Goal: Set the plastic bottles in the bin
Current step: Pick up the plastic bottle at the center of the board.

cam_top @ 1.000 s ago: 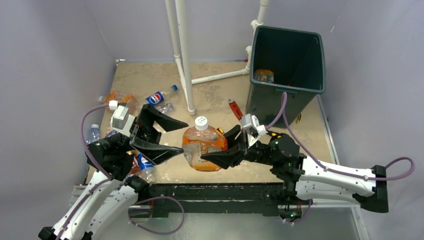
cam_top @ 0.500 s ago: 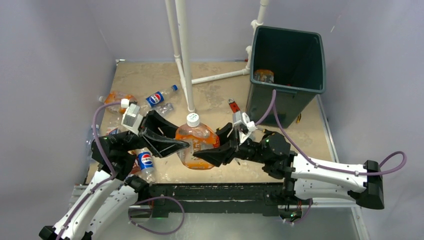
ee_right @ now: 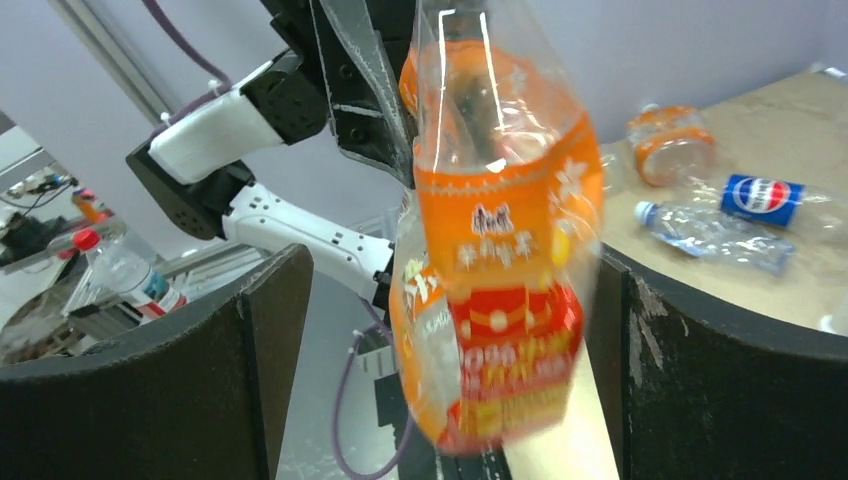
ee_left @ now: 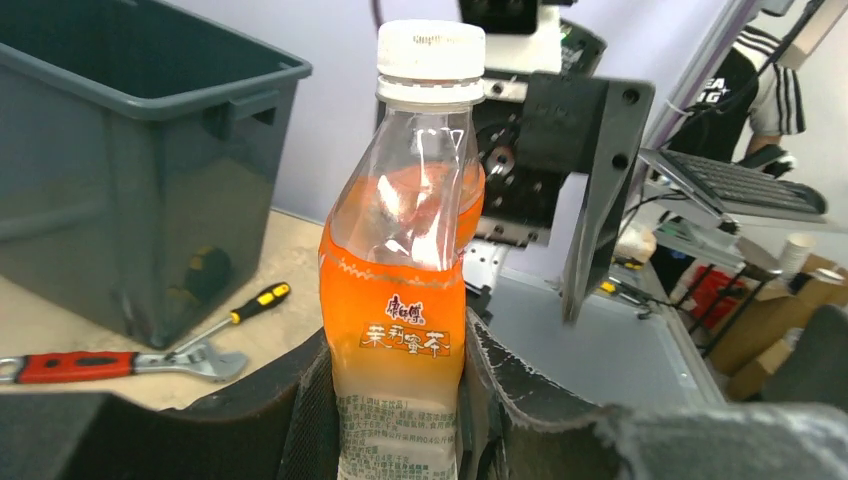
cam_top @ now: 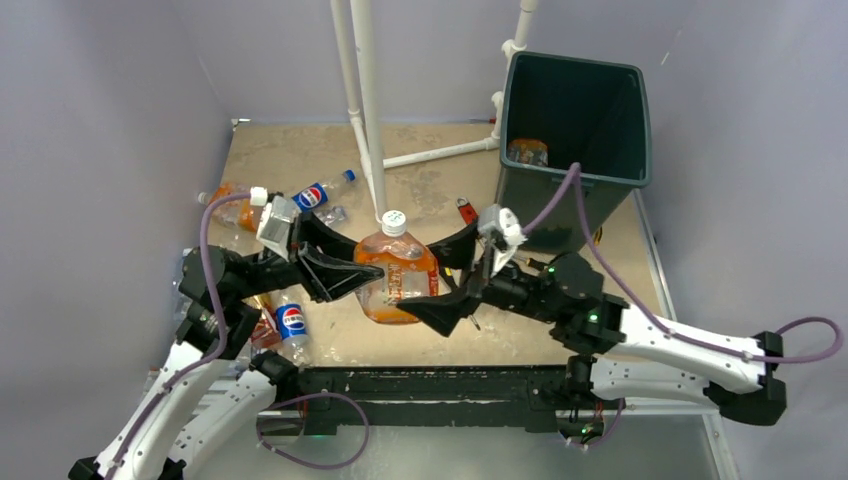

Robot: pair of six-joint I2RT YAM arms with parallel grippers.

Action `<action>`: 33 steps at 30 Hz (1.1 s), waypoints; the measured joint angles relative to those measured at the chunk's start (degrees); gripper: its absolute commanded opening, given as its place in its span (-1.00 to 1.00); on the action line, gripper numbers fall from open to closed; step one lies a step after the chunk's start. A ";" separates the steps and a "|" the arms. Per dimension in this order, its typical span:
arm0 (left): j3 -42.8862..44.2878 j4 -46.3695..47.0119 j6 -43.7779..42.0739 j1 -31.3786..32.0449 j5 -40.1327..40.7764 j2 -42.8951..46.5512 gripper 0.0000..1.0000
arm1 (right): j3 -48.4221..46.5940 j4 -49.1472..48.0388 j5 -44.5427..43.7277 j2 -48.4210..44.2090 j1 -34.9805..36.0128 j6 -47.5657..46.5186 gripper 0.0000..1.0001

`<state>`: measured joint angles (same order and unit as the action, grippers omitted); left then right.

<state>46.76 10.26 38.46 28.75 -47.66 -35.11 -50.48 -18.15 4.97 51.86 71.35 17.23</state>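
Left pincer (ee_left: 398,405) clamps bottle (ee_left: 400,290), right pincer (ee_right: 450,300) agape

Seen from above, the light is soft and even: only faint shadows lie on the table (cam_top: 290,150), nothing glares, and the inside of the bin (cam_top: 575,62) stays dark. In the left wrist view the bottle (ee_left: 405,300) is sharp, with white glints on its clear shoulder, while the near left fingers (ee_left: 230,430) are a dark blur and the far right is washed out. In the right wrist view the bottle is smeared and the right fingers (ee_right: 150,400) are dim and soft.
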 measured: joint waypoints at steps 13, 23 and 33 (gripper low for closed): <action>2.60 -17.25 -16.55 0.15 7.37 2.56 -1.00 | -23.08 17.62 -16.35 -0.28 -0.15 -1.79 0.72; 2.58 -18.18 -19.19 0.15 9.07 3.43 -1.00 | -27.10 26.03 -15.76 12.98 -0.15 -0.66 0.54; 2.16 -18.05 -19.19 0.15 9.14 3.61 -1.00 | -28.68 26.71 -16.04 14.60 -0.74 0.66 0.50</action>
<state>48.93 -7.79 19.27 28.91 -38.52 -31.51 -79.15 8.56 -11.07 66.46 70.61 17.89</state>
